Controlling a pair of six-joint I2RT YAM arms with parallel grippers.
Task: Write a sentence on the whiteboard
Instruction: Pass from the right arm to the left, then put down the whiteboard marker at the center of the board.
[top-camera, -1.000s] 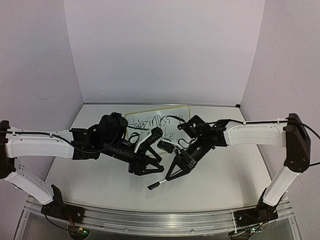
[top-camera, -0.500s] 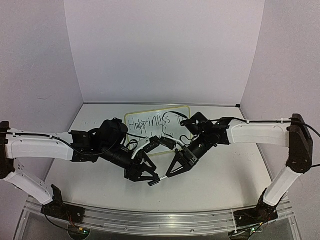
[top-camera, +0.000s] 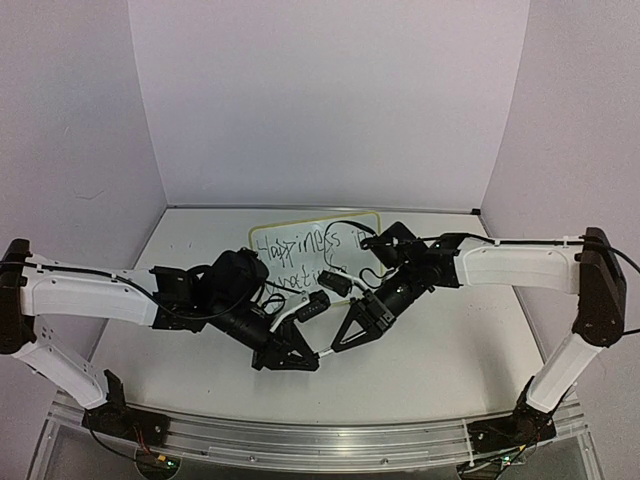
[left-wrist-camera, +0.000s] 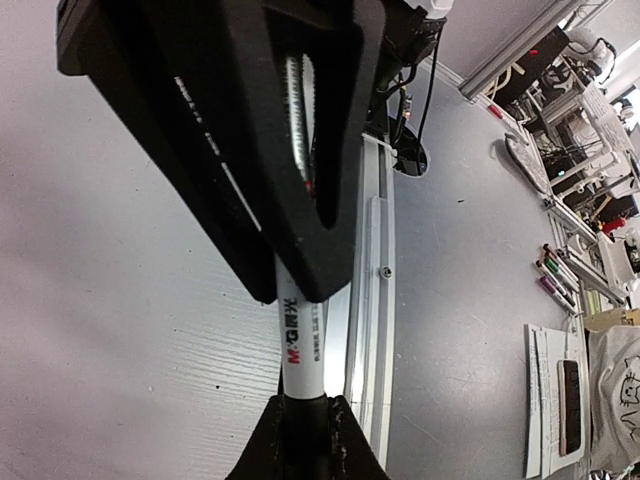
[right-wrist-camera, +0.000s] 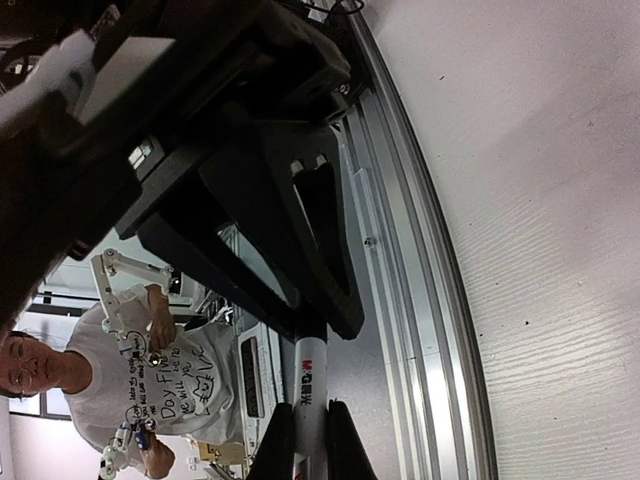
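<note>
The whiteboard (top-camera: 310, 226) lies flat at the back middle of the table, and the arms cover part of the sentence (top-camera: 300, 245) on it. In front of it both grippers meet over the table on one white marker (top-camera: 322, 352). My left gripper (top-camera: 305, 356) is shut on the marker's black end (left-wrist-camera: 300, 430). My right gripper (top-camera: 341, 344) is shut on the white barrel (right-wrist-camera: 309, 385). In the left wrist view the left gripper (left-wrist-camera: 301, 415) faces the right gripper (left-wrist-camera: 293, 285) along the marker. In the right wrist view the right gripper (right-wrist-camera: 308, 425) faces the left gripper (right-wrist-camera: 320, 325).
The white table (top-camera: 450, 350) ends in an aluminium rail (top-camera: 300, 440) at its near edge, just beyond the grippers. Purple walls close the back and sides. Past the rail sits a person in a white T-shirt (right-wrist-camera: 170, 370).
My left gripper, open before, has moved towards the front to the marker and shut on its black end. The right gripper has hardly moved and still holds the marker, and more of the writing shows.
</note>
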